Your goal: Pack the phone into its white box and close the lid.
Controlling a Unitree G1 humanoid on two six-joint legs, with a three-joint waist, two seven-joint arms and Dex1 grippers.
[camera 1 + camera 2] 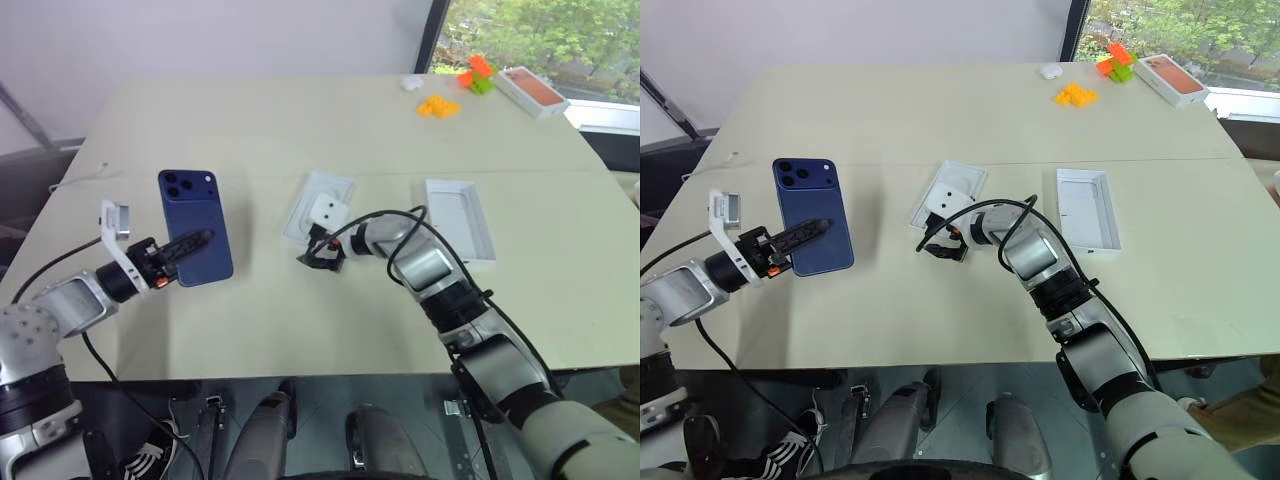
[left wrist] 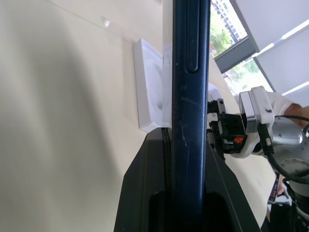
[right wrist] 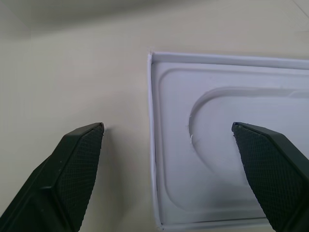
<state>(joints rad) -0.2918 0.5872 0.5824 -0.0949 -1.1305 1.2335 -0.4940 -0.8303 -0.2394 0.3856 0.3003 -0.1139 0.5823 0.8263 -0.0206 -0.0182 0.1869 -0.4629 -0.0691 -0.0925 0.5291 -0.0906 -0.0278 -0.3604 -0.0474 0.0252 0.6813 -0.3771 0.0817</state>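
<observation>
You have a pale beige table under everything. At its far right corner sit yellow-orange blocks, then orange and green blocks just beyond them, a small white round thing to their left, and a white box with an orange-red top by the window.
</observation>
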